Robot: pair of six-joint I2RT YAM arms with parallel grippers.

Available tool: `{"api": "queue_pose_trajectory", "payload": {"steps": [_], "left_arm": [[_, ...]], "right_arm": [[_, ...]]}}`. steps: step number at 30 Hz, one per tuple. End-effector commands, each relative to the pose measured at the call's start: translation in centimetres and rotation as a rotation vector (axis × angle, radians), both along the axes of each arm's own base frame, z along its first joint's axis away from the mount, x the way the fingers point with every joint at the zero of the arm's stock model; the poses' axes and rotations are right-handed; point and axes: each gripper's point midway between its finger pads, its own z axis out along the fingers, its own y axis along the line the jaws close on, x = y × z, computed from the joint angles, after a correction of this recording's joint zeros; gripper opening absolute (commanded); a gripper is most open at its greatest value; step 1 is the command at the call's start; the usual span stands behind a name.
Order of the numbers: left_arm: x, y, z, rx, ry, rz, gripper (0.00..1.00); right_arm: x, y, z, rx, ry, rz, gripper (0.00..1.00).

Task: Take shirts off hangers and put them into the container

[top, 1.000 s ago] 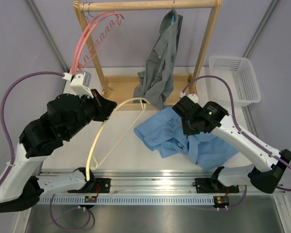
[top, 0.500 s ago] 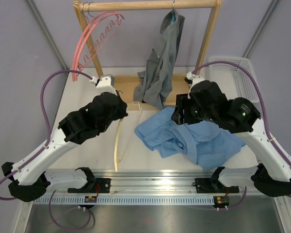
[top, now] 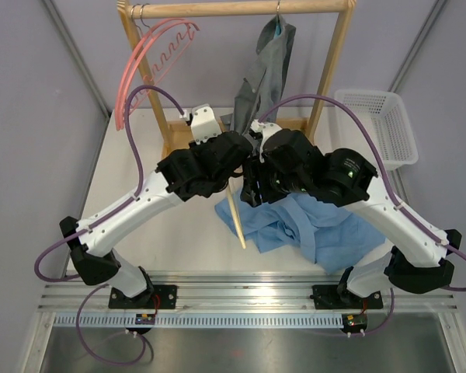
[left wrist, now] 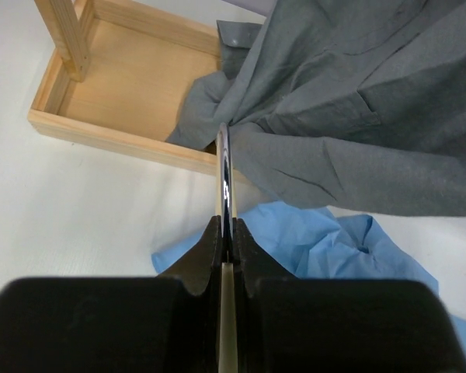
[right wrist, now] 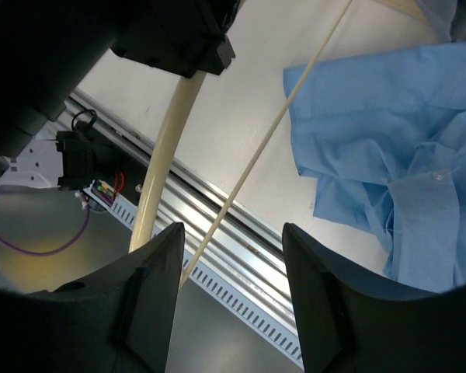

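My left gripper (left wrist: 225,233) is shut on the neck of the pale cream hanger (right wrist: 167,163), in mid-air over the table's centre. The hanger's metal hook (left wrist: 224,175) points at the hem of the dark grey shirt (left wrist: 357,101). That shirt (top: 268,74) hangs from the rack on a bluish hanger (top: 276,28). The light blue shirt (top: 318,225) lies crumpled on the table, off any hanger. My right gripper (right wrist: 233,272) stands open and empty above the middle of the table, next to the cream hanger's thin bar (right wrist: 272,140). The white mesh container (top: 377,124) sits at the far right.
The wooden rack (top: 233,9) spans the back, with its shallow tray (left wrist: 124,85) below. Bare pink hangers (top: 151,62) hang at the rack's left. Both arms crowd together over the table's centre, close to each other (top: 248,167). The metal rail (top: 241,291) runs along the near edge.
Both arms swung in to the centre. The left one carried the cream hanger from the left up toward the rack. The right gripper opened and rose off the light blue shirt.
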Motion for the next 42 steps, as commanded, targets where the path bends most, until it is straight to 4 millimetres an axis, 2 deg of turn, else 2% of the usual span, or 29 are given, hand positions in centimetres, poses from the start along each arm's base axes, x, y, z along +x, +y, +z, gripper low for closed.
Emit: {"api": "queue_pose_trajectory", "payload": {"steps": [1, 9, 12, 13, 16, 19, 21, 22, 23, 27, 28, 29, 35, 37, 42], "left_arm": [[0.6, 1.6, 1.6, -0.013, -0.07, 0.121, 0.0], [0.9, 1.0, 0.9, -0.031, -0.057, 0.135, 0.0], [0.8, 1.4, 1.4, -0.054, -0.064, 0.147, 0.0], [0.8, 1.4, 1.4, -0.06, -0.064, 0.147, 0.0], [1.0, 1.3, 1.9, -0.089, -0.065, 0.135, 0.0], [1.5, 0.6, 2.0, -0.113, -0.053, 0.118, 0.0], [1.8, 0.0, 2.4, -0.134, -0.041, 0.1, 0.0], [2.3, -0.7, 1.6, -0.115, -0.025, 0.098, 0.0], [2.5, -1.0, 1.7, -0.113, -0.022, 0.098, 0.0], [3.5, -2.9, 1.1, -0.107, 0.035, 0.069, 0.0], [3.7, -3.3, 1.8, -0.124, 0.029, 0.061, 0.0], [3.9, -3.9, 1.3, -0.11, 0.038, 0.049, 0.0], [4.7, -4.9, 1.2, -0.112, 0.062, 0.026, 0.0], [5.0, -5.2, 0.4, -0.109, 0.088, 0.018, 0.0], [5.4, -5.9, 0.0, -0.132, 0.113, -0.003, 0.0]], "right_arm": [[-0.3, 0.8, 2.4, 0.053, -0.068, 0.023, 0.62], [-0.6, -0.6, 3.2, 0.067, -0.112, -0.026, 0.62], [0.1, -3.1, 4.5, 0.083, -0.172, -0.126, 0.62], [-0.3, -4.4, 5.6, 0.119, -0.195, -0.143, 0.62], [-0.7, -6.8, 6.9, 0.162, -0.24, -0.184, 0.62], [-0.9, -8.1, 6.4, 0.151, -0.254, -0.193, 0.62], [-1.3, -7.9, 5.7, 0.14, -0.243, -0.168, 0.62], [-1.4, -7.7, 5.4, 0.138, -0.234, -0.156, 0.62], [-1.6, -7.4, 4.9, 0.13, -0.222, -0.138, 0.62], [-1.8, -7.2, 4.5, 0.122, -0.231, -0.106, 0.62], [-1.8, -7.0, 4.3, 0.115, -0.229, -0.101, 0.62], [-2.0, -6.6, 4.1, 0.114, -0.219, -0.079, 0.62], [-2.1, -5.5, 3.2, 0.062, -0.225, -0.027, 0.62], [-2.2, -5.1, 2.8, 0.045, -0.229, -0.007, 0.62], [-2.4, -4.3, 1.9, 0.019, -0.225, 0.019, 0.62]]}}
